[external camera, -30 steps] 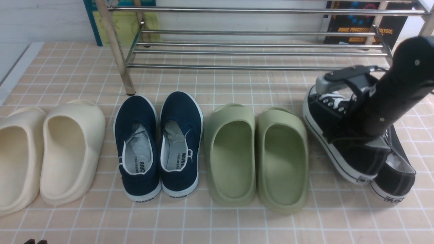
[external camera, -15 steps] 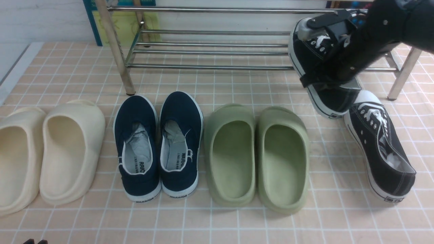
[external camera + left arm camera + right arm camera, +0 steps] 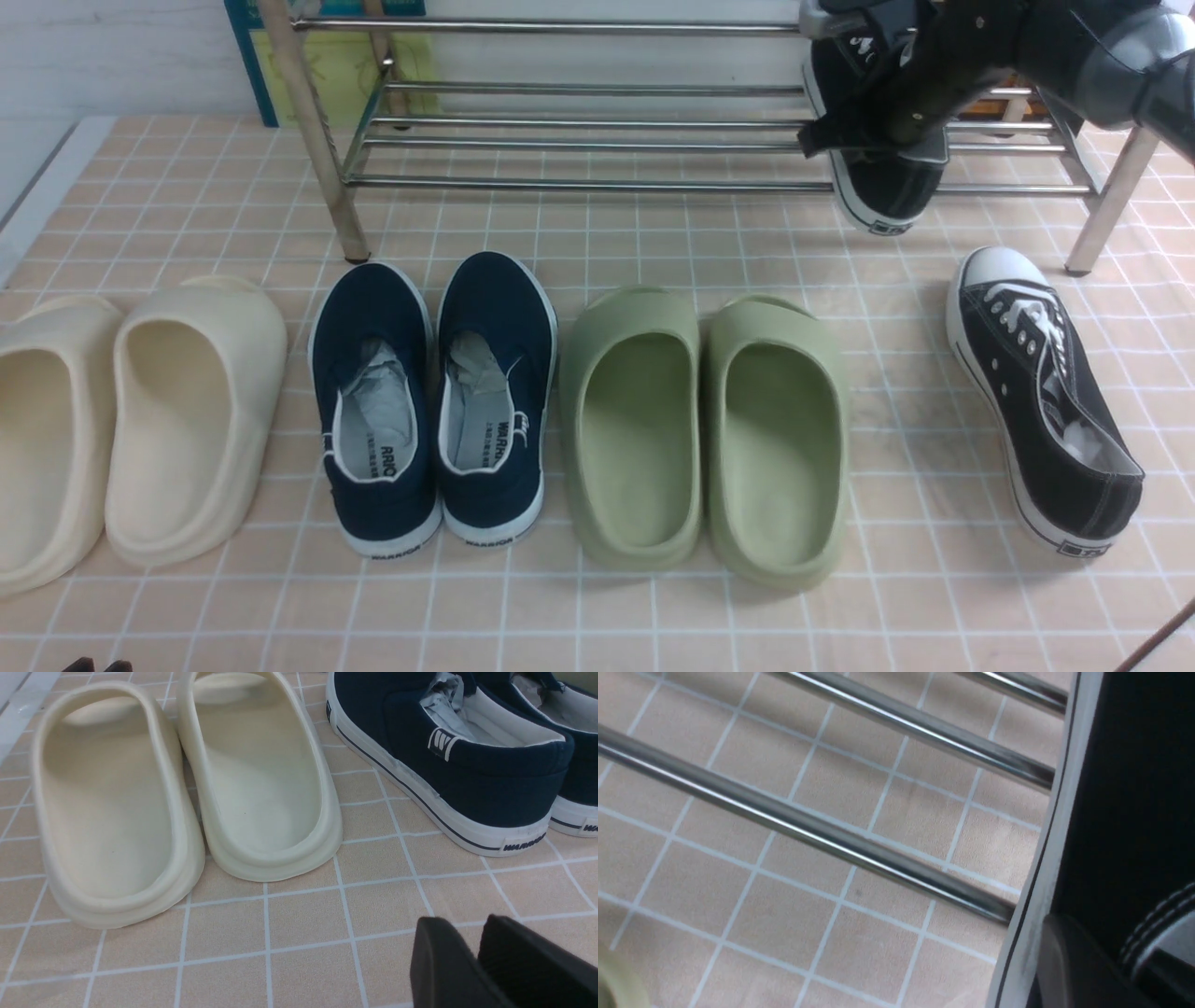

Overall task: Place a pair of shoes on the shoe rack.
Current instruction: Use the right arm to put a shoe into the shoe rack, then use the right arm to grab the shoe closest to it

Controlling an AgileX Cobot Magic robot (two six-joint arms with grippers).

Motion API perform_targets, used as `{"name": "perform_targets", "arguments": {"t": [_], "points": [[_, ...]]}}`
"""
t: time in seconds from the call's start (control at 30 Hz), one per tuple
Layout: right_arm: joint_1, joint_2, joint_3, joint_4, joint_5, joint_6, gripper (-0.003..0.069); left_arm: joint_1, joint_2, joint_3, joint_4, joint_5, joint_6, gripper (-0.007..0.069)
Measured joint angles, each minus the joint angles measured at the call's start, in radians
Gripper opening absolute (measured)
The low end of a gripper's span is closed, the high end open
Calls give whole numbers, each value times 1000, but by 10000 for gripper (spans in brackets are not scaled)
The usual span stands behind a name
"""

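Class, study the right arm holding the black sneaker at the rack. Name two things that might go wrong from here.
1. The sneaker in the right gripper has its heel hanging past the front bar of the rack. Released now, it may tip onto the floor.
2. The gripper sits level with the top bar, so pushing further in might strike it.

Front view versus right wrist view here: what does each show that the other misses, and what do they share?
Front only: the second black sneaker on the tiled floor, navy slip-ons, cream slippers, and the right gripper clamped on the held black sneaker at the shoe rack's right end. Right wrist only: a close look at that sneaker's white sole edge crossing over the chrome bars. Both: the held sneaker, rack bars, floor tiles, and some green slipper.
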Motion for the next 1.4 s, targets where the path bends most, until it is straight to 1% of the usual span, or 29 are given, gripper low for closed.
{"name": "perform_targets", "arguments": {"t": [0.03, 0.1, 0.13, 0.17, 0.27, 0.3, 0.33, 0.37, 0.4, 0.47, 0.5, 0.7, 0.8, 0.87, 0.9, 0.93, 1.0, 1.03, 1.13, 1.17, 1.23, 1.27, 1.3, 1.4], "points": [[0, 0, -1, 0, -2, 0, 39, 0, 0, 0, 0, 0, 0, 167], [-2, 3, -8, -1, -19, -13, 115, 0, 0, 0, 1, 0, 0, 169], [-2, 3, -8, -1, -20, -15, 123, 0, 0, 0, 2, 0, 0, 169], [-3, -1, -9, -1, -14, -24, 191, 0, 0, 0, 2, 0, 0, 171], [-4, -15, -9, 17, 8, -23, 331, 0, 0, 0, 3, 0, 0, 173], [-4, -17, -9, 17, 10, -23, 331, 0, 0, 0, 3, 0, 0, 174], [-4, -43, -7, 34, 31, -23, 412, 0, 0, 0, 3, 0, 0, 176], [-4, -47, -7, 34, 34, -23, 412, 0, 0, 0, 3, 0, 0, 177], [-2, -81, -7, 49, 54, -23, 461, 0, 0, 0, 3, 0, 0, 178], [-1, -125, -7, 57, 73, -23, 487, 0, 0, 0, 3, 0, 0, 178], [-1, -184, -7, 62, 108, -23, 510, 0, 0, 0, 3, 0, 0, 178], [-1, -394, -8, 32, 232, -25, 517, 0, 0, 0, 4, 0, 0, 178], [-1, -452, -5, 13, 282, -17, 510, 0, 0, 0, 4, 0, 0, 180], [-1, -519, 39, 6, 374, 19, 492, 0, 0, 0, 5, 0, 0, 181], [-1, -519, 45, 6, 374, 22, 491, 0, 0, 0, 5, 0, 0, 181], [-1, -547, 101, -9, 434, 45, 477, 0, 0, 0, 5, 0, 0, 181], [-2, -567, 208, -26, 460, 78, 465, 0, 0, 0, 5, 0, 0, 181], [-2, -570, 221, -29, 461, 80, 464, 0, 0, 0, 5, 0, 0, 181], [-3, -575, 462, -35, 462, 91, 456, 0, 0, 0, 5, 0, 0, 181], [-3, -567, 575, -35, 458, 97, 454, 0, 0, 0, 6, 0, 0, 181], [-3, -560, 722, -41, 427, 97, 453, 0, 0, 0, 6, 0, 0, 184], [-4, -560, 735, -45, 420, 98, 453, 0, 0, 0, 6, 0, 0, 184], [-6, -557, 823, -58, 352, 107, 453, 0, 0, 0, 6, 0, 0, 184], [-12, -552, 934, -67, 196, 149, 451, 0, 0, 0, 7, 0, 0, 188]]}}
